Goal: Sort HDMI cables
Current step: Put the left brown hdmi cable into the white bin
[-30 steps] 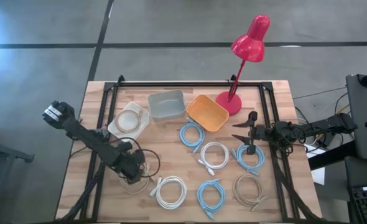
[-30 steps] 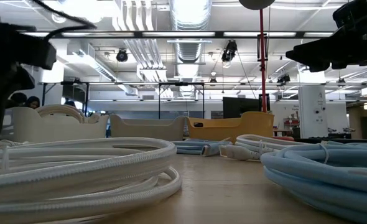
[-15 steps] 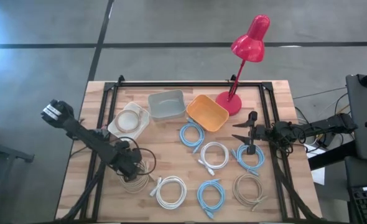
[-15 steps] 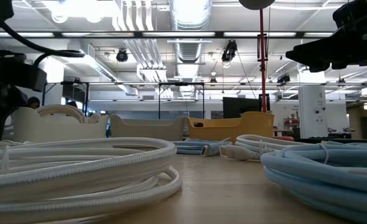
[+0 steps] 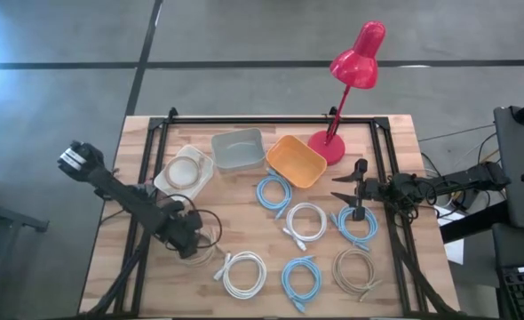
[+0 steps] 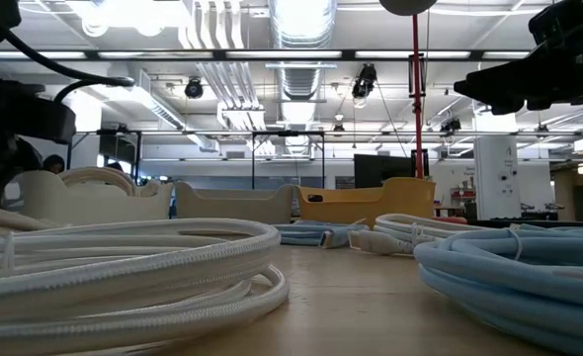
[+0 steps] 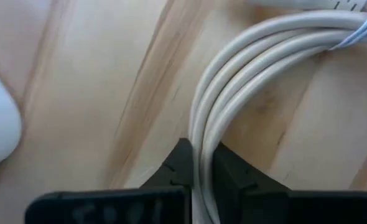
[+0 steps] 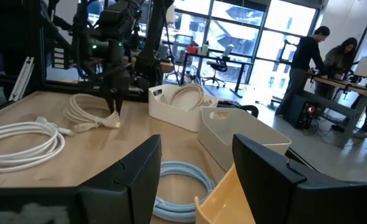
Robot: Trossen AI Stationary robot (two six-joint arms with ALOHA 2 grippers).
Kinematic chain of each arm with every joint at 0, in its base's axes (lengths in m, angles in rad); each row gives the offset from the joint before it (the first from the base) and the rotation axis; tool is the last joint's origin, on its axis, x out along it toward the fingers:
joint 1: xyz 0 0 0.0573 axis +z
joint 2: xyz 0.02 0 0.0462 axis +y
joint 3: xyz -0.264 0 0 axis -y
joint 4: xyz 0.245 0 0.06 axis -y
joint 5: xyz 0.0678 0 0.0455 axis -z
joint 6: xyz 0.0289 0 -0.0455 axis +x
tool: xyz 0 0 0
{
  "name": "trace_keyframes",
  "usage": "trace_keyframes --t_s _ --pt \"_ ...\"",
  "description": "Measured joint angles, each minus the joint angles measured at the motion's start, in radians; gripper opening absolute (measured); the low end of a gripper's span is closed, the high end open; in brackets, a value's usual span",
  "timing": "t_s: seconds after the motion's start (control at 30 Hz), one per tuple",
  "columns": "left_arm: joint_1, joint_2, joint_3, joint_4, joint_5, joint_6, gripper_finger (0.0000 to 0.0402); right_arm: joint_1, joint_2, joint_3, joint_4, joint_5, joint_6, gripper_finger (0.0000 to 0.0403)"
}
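White plastic bin (image 5: 184, 169) at the back left of the wooden surface (image 5: 244, 227) holds one tan coil (image 5: 186, 166). Beside it the grey bin (image 5: 238, 149) and the orange bin (image 5: 295, 161) show nothing inside that I can make out from above.

Loose on the boards I count a blue coil (image 5: 273, 192) just in front of the orange bin, a white coil (image 5: 305, 221) near the middle, another blue coil (image 5: 356, 224) to its right, and along the front a white coil (image 5: 243, 273), a blue coil (image 5: 301, 279) and a tan coil (image 5: 356, 268). Each is a flat round loop with its plugs sticking out.

My left tool (image 7: 199, 171) is down at the front left of the surface, its fingers pinched narrow on a pale cream coil (image 7: 246, 74), three strands running side by side between them. In the overhead view that coil (image 5: 198, 253) lies partly under the arm.

My right tool (image 5: 346, 188) hangs above the right side of the surface, fingers spread wide and gripping nothing. A red desk lamp (image 5: 351, 84) stands behind the orange bin.
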Motion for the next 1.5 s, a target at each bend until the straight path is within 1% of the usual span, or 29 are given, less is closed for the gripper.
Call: trace_keyframes --t_s 0.07,0.1,0.2,0.27,0.3,0.4,0.5,0.57,0.6,0.7,0.83,1.0,1.17,1.3,1.4,1.5 --pt "0.000 0.000 0.040 -0.086 -0.046 -0.026 0.0028 0.000 0.000 0.000 0.000 0.000 0.000 0.0194" --pt "0.002 0.000 0.063 -0.157 -0.076 -0.030 0.0030 0.000 0.000 0.000 0.000 0.000 0.000 0.0194" --pt "0.001 -0.008 0.184 -0.330 -0.187 -0.039 0.0033 0.000 0.000 0.000 -0.001 0.000 0.000 0.0194" --pt "0.001 -0.008 0.261 -0.489 -0.267 -0.058 0.0033 0.000 0.002 0.000 -0.001 0.000 0.000 0.0194" --pt "0.001 -0.008 0.298 -0.566 -0.314 -0.064 0.0034 0.000 0.003 0.000 -0.001 0.000 0.000 0.0194" --pt "0.003 -0.010 0.427 -0.682 -0.487 -0.092 0.0034 0.000 0.007 0.000 0.000 0.000 0.000 0.0194" --pt "0.009 -0.011 0.517 -0.839 -0.647 -0.098 0.0035 0.000 0.008 0.000 -0.001 0.000 0.000 0.0194" --pt "0.024 -0.013 0.560 -0.874 -0.756 -0.104 0.0035 0.000 0.008 0.000 -0.001 0.000 0.000 0.0194" --pt "0.038 -0.022 0.566 -0.873 -0.793 -0.076 0.0035 0.000 0.007 0.000 -0.001 0.000 0.000 0.0194" --pt "0.087 -0.045 0.566 -0.856 -0.861 0.005 0.0036 0.000 0.008 0.000 -0.001 0.000 0.001 0.0194" --pt "0.181 -0.063 0.523 -0.878 -0.868 0.006 0.0036 0.000 0.008 0.000 -0.001 0.000 0.004 0.0194" --pt "0.312 -0.071 0.421 -0.876 -0.863 -0.092 0.0037 0.000 0.010 0.000 -0.001 0.000 0.004 0.0194" --pt "0.415 -0.071 0.288 -0.875 -0.797 -0.142 0.0037 0.000 0.014 0.000 -0.001 0.000 0.004 0.0194" --pt "0.447 -0.071 0.193 -0.854 -0.785 -0.193 0.0037 0.000 0.014 0.000 0.000 0.000 0.004 0.0194" --pt "0.457 -0.071 0.152 -0.820 -0.735 -0.216 0.0037 0.000 0.014 0.000 0.000 0.000 0.002 0.0194" --pt "0.457 -0.071 0.109 -0.774 -0.661 -0.217 0.0037 0.000 0.014 0.000 0.000 0.000 0.001 0.0194"
